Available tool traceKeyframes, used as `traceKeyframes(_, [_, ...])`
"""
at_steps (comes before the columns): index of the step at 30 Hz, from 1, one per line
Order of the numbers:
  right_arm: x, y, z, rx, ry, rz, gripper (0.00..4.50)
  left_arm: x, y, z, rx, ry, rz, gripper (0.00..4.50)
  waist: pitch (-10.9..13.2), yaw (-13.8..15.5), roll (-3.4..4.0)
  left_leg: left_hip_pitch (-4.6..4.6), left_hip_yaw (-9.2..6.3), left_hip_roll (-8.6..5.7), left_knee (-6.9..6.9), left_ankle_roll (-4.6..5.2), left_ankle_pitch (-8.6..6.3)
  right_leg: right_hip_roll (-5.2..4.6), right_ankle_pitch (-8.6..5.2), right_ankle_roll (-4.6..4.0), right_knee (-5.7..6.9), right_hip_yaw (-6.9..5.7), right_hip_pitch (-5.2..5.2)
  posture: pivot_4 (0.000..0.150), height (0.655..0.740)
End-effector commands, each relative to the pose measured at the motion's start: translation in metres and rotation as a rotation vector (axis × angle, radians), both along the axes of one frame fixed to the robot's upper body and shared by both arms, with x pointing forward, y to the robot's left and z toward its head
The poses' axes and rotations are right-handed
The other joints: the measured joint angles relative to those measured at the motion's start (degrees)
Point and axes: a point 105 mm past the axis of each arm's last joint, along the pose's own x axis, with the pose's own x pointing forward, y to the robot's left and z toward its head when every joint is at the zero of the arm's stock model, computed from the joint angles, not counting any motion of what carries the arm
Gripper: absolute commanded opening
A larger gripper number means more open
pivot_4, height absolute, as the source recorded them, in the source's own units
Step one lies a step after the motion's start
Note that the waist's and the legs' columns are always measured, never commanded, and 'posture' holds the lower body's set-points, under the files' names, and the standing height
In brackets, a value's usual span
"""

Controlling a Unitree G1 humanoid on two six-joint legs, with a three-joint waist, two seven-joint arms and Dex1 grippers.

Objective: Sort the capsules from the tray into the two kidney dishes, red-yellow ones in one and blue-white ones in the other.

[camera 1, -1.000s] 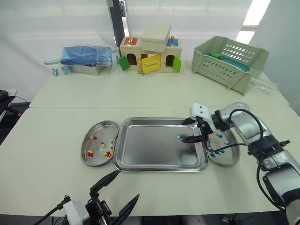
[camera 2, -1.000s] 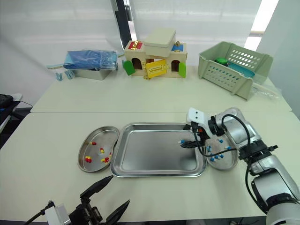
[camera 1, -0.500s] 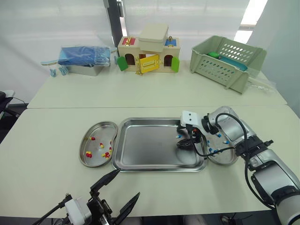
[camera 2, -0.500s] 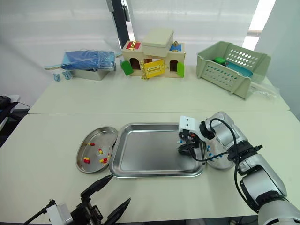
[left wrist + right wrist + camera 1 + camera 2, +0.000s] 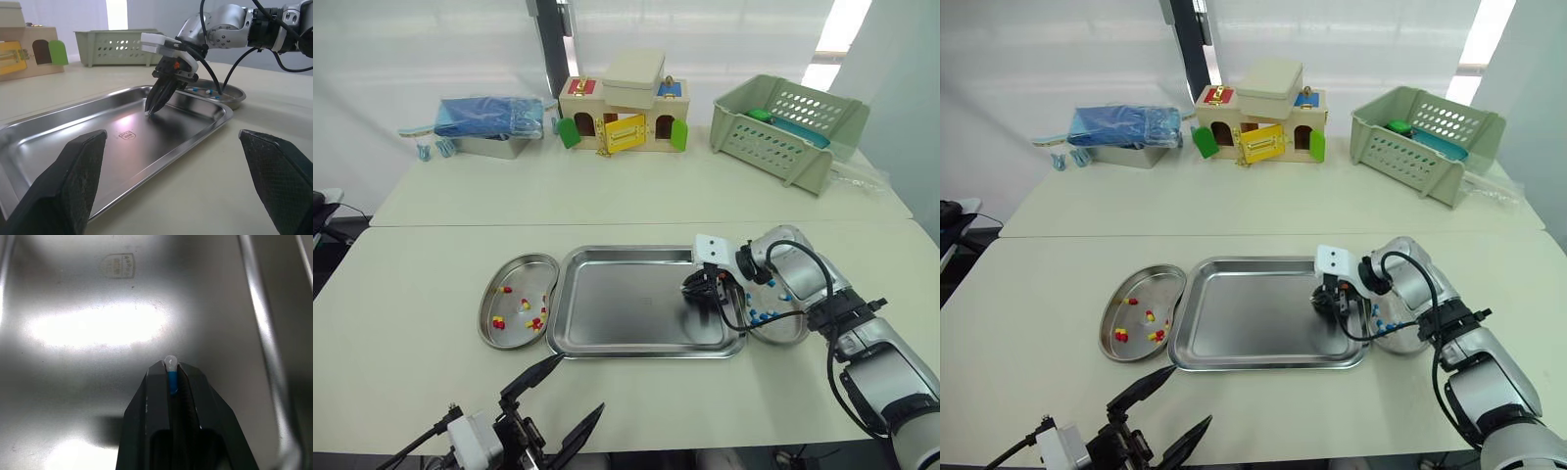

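Observation:
My right gripper (image 5: 692, 291) points down into the right part of the steel tray (image 5: 607, 338), its fingers shut on a blue-white capsule (image 5: 170, 370) at the tray floor. The right wrist view shows the capsule pinched between the fingertips (image 5: 157, 373), its white end sticking out. The left kidney dish (image 5: 504, 328) holds several red-yellow capsules (image 5: 499, 320). The right kidney dish (image 5: 790, 333) holds several blue-white capsules (image 5: 764, 313). My left gripper (image 5: 553, 401) hangs open near the table's front edge, in front of the tray.
On the far table stand a toy house (image 5: 623, 110), a green basket (image 5: 788, 127) and a metal box with a blue bag (image 5: 489, 122). A seam separates the two tables.
My right gripper came down onto the tray floor and shut on the blue-white capsule. The left gripper has not moved.

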Motion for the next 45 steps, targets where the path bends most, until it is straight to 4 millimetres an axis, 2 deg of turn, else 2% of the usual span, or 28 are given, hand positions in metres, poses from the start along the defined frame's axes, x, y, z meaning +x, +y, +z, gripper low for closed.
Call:
traceKeyframes(1, [-0.014,-0.009,0.03,0.105,-0.006,0.02,0.02,-0.007,-0.002,0.006,0.02,-0.037,-0.07,4.5,0.03,0.09,0.04,-0.02,0.0,0.0,0.0,0.0,0.0,0.0,0.0,0.0,0.0,0.0,-0.01,0.15,0.74])
traceKeyframes(5, [-0.034,-0.033,0.052,0.174,-0.005,-0.021,0.02,-0.013,-0.009,0.008,0.028,-0.059,-0.165,4.5,0.07,0.83,0.09,-0.12,0.01,-0.02,0.01,0.0,0.0,-0.02,0.0,0.0,-0.05,-0.01,-0.05,0.15,0.74])
traceKeyframes(8, [-0.047,-0.057,0.061,0.178,0.001,-0.098,0.02,-0.013,-0.015,0.01,0.025,-0.083,-0.23,4.5,0.07,1.01,0.09,-0.11,0.0,-0.02,0.0,0.01,-0.01,-0.01,0.0,0.0,-0.05,-0.03,-0.04,0.15,0.74])
traceKeyframes(12, [-0.062,-0.098,0.061,0.111,0.003,-0.235,0.02,-0.013,-0.022,0.011,0.018,-0.111,-0.319,4.5,0.08,1.14,0.09,-0.12,0.0,-0.03,0.02,0.02,-0.01,-0.01,0.0,0.0,-0.05,-0.05,-0.01,0.15,0.74])
traceKeyframes(16, [-0.072,-0.13,0.05,0.027,0.014,-0.345,0.02,-0.01,-0.025,0.011,0.005,-0.131,-0.371,4.5,0.08,0.97,0.09,-0.1,0.03,-0.03,0.01,0.04,-0.02,0.0,0.0,0.0,-0.05,-0.03,-0.01,0.15,0.74])
traceKeyframes(19, [-0.078,-0.14,0.039,-0.017,0.03,-0.38,0.02,-0.006,-0.026,0.011,-0.004,-0.137,-0.389,4.5,0.07,0.79,0.11,-0.04,0.06,-0.01,0.01,0.04,-0.02,0.02,0.0,0.0,-0.02,0.02,0.0,0.15,0.74])
traceKeyframes(25, [-0.081,-0.139,0.034,0.011,0.049,-0.421,0.02,-0.003,-0.025,0.01,-0.004,-0.142,-0.41,4.5,0.08,0.86,0.11,-0.02,0.08,-0.01,0.02,0.04,-0.02,0.02,0.0,0.0,-0.02,0.05,0.03,0.15,0.74])
traceKeyframes(27, [-0.083,-0.138,0.034,0.013,0.058,-0.42,0.69,-0.002,-0.025,0.01,-0.002,-0.14,-0.411,4.5,0.08,0.91,0.1,-0.03,0.06,-0.01,0.02,0.04,-0.02,0.02,0.0,0.0,-0.03,0.03,0.03,0.15,0.74])
traceKeyframes(36, [-0.088,-0.139,0.037,0.029,0.079,-0.425,3.02,-0.004,-0.024,0.009,0.0,-0.127,-0.398,4.5,0.09,0.99,0.09,-0.03,0.07,-0.02,0.01,0.04,-0.02,0.02,0.0,0.0,-0.04,0.04,0.03,0.15,0.74])
traceKeyframes(40, [-0.086,-0.144,0.042,0.057,0.065,-0.446,4.32,-0.001,-0.024,0.01,0.004,-0.13,-0.383,4.5,0.09,1.01,0.09,-0.04,0.06,-0.02,0.02,0.04,-0.02,0.02,0.0,0.0,-0.04,0.03,0.04,0.15,0.74])
traceKeyframes(41, [-0.086,-0.145,0.044,0.066,0.061,-0.451,4.45,0.001,-0.023,0.01,0.007,-0.131,-0.377,4.5,0.09,1.01,0.09,-0.03,0.06,-0.02,0.01,0.04,-0.02,0.02,0.0,0.0,-0.04,0.03,0.04,0.15,0.74])
traceKeyframes(45, [-0.086,-0.154,0.055,0.129,0.025,-0.476,4.45,0.008,-0.017,0.01,0.039,-0.108,-0.338,4.5,0.1,1.03,0.07,-0.04,0.06,-0.02,0.01,0.04,-0.02,0.02,0.0,0.0,-0.05,0.03,0.05,0.15,0.74])
